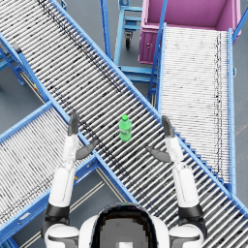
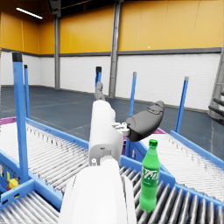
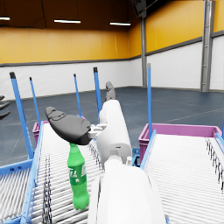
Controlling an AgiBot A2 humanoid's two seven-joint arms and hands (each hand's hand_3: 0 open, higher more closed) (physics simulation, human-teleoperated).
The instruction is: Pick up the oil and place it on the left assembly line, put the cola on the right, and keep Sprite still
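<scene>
1. The Sprite bottle (image 1: 125,129), green with a green cap, stands upright on the rollers of the central conveyor (image 1: 97,82), which runs diagonally across the head view.
2. The left hand (image 1: 73,128) is released: its fingers are stretched straight ahead and its thumb is spread inward towards the bottle. It grasps nothing. It hovers over the near blue rail (image 1: 58,109) of the central conveyor, to the left of the bottle and apart from it.
3. The right hand (image 1: 168,130) is likewise released, with fingers straight and thumb spread inward. It grasps nothing. It lies to the right of the bottle, over the central conveyor, and the head view shows a gap between thumb and bottle.
4. The bottle therefore stands between the two hands and touches neither.
5. In the left wrist view the bottle (image 2: 149,177) appears upright on the rollers, with its white-lettered label facing the camera. In the right wrist view the bottle (image 3: 78,177) sits partly behind the dark thumb.
6. The left conveyor (image 1: 29,145) lies beside the left arm. The right conveyor (image 1: 193,82) lies just beyond the right hand, with a pink bin (image 1: 193,14) at its far end.
</scene>
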